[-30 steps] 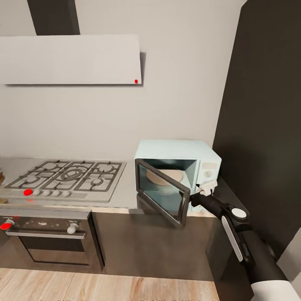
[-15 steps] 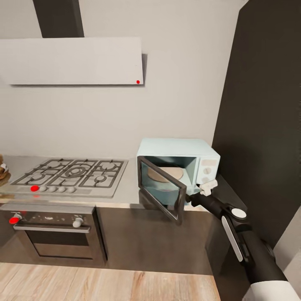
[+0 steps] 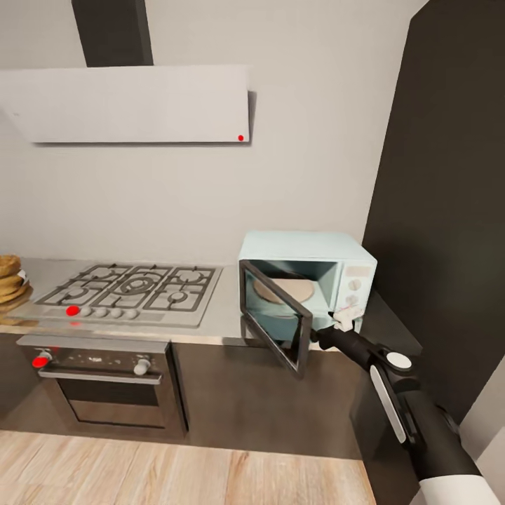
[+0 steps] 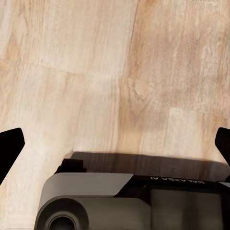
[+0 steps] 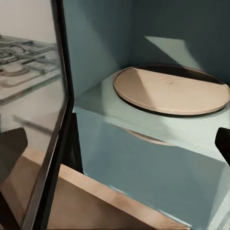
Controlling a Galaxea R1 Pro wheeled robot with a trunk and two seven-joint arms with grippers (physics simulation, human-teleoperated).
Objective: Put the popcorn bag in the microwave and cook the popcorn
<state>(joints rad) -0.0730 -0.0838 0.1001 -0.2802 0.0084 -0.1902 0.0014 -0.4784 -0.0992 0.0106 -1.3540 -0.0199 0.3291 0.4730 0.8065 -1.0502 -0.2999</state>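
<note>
At microwave (image 3: 308, 277) door (image 3: 275, 324), now wider | right tool (image 3: 341, 320) spread, empty | left tool (image 4: 115, 143) spread, empty

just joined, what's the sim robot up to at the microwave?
The microwave sits on the countertop with its door swung open. The right gripper hovers by the opening. The turntable inside is bare. A stack of what looks like round bread sits past the hob.

Pale-blue microwave (image 3: 330, 270) on the steel countertop (image 3: 224, 319), door open.
</note>
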